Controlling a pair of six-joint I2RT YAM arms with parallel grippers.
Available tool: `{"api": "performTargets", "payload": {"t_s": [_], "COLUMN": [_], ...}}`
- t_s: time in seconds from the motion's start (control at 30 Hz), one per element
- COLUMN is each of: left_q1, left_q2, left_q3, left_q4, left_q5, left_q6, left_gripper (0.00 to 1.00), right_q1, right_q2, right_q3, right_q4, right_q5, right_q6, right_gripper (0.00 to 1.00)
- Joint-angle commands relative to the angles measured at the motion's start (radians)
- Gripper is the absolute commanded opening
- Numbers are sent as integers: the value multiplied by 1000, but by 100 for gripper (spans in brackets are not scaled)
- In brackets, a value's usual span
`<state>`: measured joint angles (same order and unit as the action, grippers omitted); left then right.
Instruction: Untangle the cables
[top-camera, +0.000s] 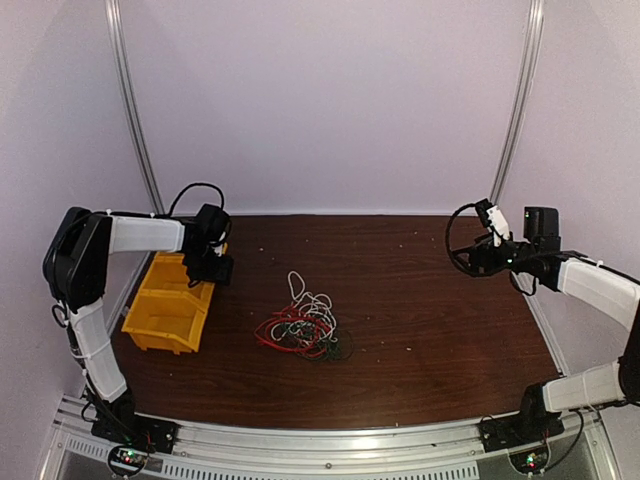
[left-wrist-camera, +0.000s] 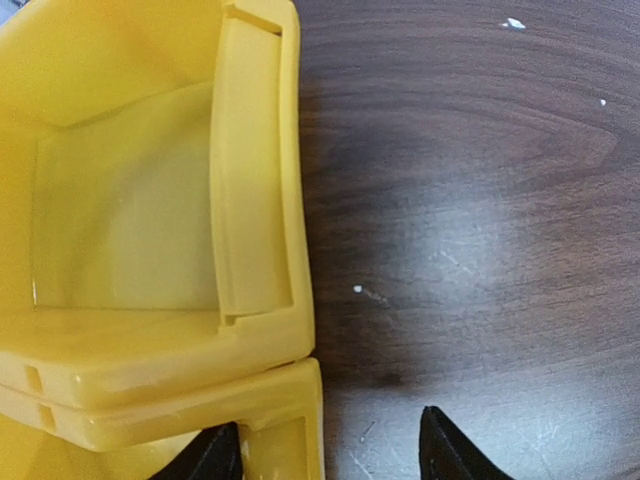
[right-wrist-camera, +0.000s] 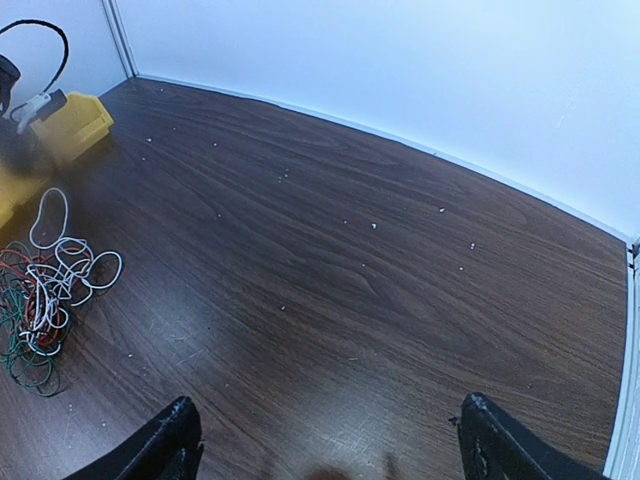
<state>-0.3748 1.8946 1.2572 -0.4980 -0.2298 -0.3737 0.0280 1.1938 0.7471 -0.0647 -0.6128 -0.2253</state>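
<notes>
Cables (top-camera: 303, 328), red, white and dark green, lie in 1 tangled heap mid table (top-camera: 430, 330); farther back, left gripper (left-wrist-camera: 330, 455) hangs part-open, empty, over the yellow bins (top-camera: 170, 305), right gripper (right-wrist-camera: 325, 450) wide open, empty, at right.

Dark brown wood-grain counter (top-camera: 420, 330) enclosed by plain pale lilac walls (top-camera: 330, 100).
The walls meet the counter's far edge and both sides, with no windows in view. Two slim grey metal uprights, one on the left (top-camera: 137, 120) and one on the right (top-camera: 520, 100), rise from the back corners and lean slightly outward. A ribbed aluminium rail (top-camera: 330, 445) runs along the near edge. Small white specks (right-wrist-camera: 375, 226) dot the wood. Soft, even light leaves a dull sheen on the grain.
</notes>
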Motion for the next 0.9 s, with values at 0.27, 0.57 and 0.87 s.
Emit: {"api": "performTargets", "payload": {"t_s": [0.27,0.57,0.87], "left_q1": [-109,-215,-300], "left_q2": [29,33,34], "left_q3": [35,13,-19], "left_q4": [134,208,271], "left_q5": [96,159,191], "left_q6": [122,272,467], "left_gripper": [46,24,8], "right_q1": [12,21,24], "right_q2": [15,18,15], "right_q3": [23,24,21], "right_q4": [3,5,6], "right_q5": [-13,-14,-16], "right_q6": [6,11,12], "right_gripper": [89,88,88]}}
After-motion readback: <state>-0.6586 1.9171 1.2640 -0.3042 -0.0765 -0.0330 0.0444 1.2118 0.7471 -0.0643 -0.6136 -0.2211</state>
